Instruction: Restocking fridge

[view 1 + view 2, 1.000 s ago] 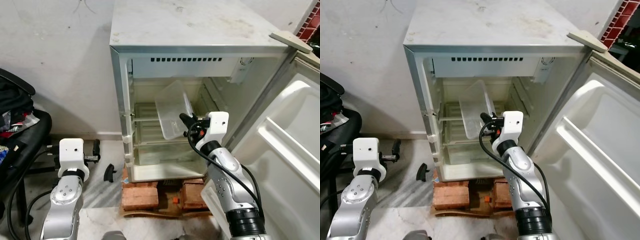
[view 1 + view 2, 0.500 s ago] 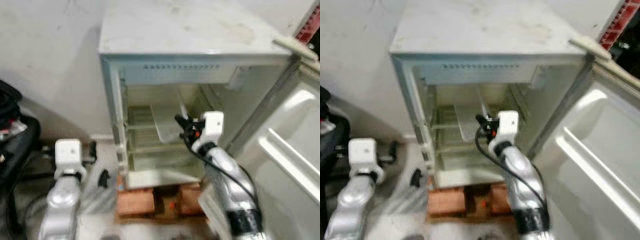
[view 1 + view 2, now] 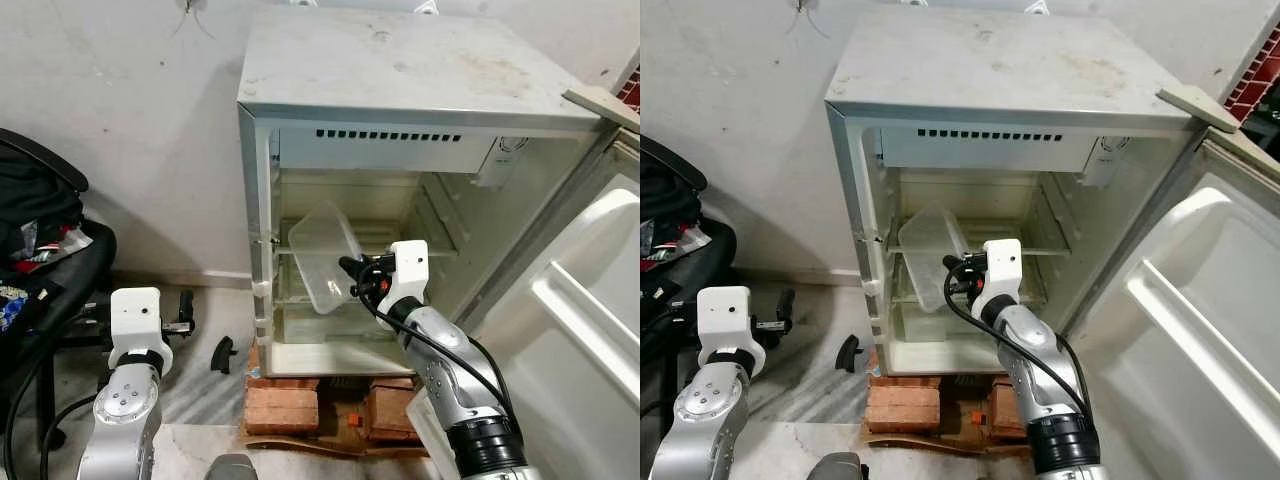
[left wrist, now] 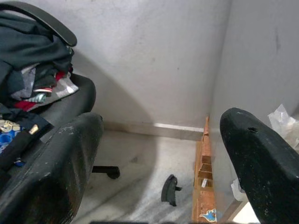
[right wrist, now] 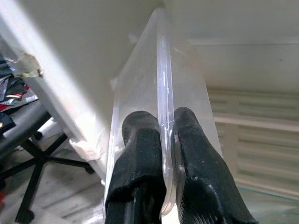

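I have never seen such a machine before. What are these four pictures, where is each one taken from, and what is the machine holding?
This is a humanoid robot with two silver arms, each ending in a gripper of two long black fingers. The two wide pictures come from a stereo camera on its head, looking down at a small white fridge that stands on red bricks with its door swung open. The other two pictures come from cameras on the wrists, looking along the fingers.

The right gripper reaches into the fridge and is shut on the rim of a clear plastic container, held tilted in front of the shelves. The right wrist view shows both fingers pinching that thin wall.

The left gripper is open and idle, low beside a black office chair piled with clothes.
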You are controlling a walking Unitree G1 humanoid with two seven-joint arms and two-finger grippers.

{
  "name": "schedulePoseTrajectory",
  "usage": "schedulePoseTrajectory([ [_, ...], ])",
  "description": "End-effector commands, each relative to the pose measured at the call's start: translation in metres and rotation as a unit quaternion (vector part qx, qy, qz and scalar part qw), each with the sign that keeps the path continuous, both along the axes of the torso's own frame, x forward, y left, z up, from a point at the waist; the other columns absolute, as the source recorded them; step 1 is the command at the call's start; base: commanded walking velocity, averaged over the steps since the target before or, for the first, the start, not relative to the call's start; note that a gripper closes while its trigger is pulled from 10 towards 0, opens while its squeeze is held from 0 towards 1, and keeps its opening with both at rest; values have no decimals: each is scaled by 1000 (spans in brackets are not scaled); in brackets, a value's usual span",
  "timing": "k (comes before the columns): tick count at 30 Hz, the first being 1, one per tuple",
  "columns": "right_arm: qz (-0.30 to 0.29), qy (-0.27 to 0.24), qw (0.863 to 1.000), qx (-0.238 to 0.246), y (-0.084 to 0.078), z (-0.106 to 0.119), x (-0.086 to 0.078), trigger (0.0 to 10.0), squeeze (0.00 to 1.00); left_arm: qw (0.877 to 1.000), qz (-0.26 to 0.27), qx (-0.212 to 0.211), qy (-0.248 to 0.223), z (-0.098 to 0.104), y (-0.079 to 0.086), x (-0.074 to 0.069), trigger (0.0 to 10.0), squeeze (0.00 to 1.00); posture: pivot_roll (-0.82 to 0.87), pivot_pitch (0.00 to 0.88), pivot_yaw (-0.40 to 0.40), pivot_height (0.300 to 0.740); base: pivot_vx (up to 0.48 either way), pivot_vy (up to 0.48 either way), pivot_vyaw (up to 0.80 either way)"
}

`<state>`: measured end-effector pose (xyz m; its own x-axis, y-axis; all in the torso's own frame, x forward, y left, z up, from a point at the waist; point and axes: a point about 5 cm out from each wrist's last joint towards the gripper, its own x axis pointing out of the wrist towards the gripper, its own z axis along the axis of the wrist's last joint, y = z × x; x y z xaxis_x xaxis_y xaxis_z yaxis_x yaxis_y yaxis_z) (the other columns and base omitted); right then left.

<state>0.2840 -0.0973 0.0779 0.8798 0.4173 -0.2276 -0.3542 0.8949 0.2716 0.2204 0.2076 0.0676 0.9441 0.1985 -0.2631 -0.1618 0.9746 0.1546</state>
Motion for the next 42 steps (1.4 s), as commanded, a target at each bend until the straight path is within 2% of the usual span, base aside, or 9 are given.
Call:
schedulePoseTrajectory([
  [1,0,11,1000,-5,0,-1,3,10000,0,1000,1,5,2,3,2,-2,10000,0,170,4,-72,740,0,0,0],
  [7,-2,24,1000,10,6,-2,11,10000,0,1000,6,11,11,2,3,-7,10000,0,206,26,-84,740,0,0,0],
  [15,-25,27,996,75,27,7,45,10000,0,999,31,7,11,11,7,-35,10000,0,312,104,-113,740,0,0,0],
  [19,-31,25,995,92,32,11,50,10000,0,999,41,9,16,13,10,-44,10000,0,338,129,-124,740,0,0,0],
  [23,-42,42,989,133,46,18,64,10000,0,998,63,8,27,15,11,-65,10000,0,372,169,-144,740,0,0,0],
  [26,-44,44,988,139,49,19,67,10000,0,997,64,7,29,16,9,-69,10000,0,377,177,-146,740,0,0,0],
  [32,-101,86,969,210,64,27,77,10000,0,996,78,6,44,21,9,-83,10000,0,408,223,-162,740,0,0,0],
  [34,-108,93,966,215,66,27,77,10000,0,996,79,6,45,22,9,-85,10000,0,409,225,-163,740,0,0,0],
  [42,-158,143,928,305,94,35,76,10000,0,995,89,3,48,28,6,-92,10000,0,442,257,-175,740,0,0,0],
])
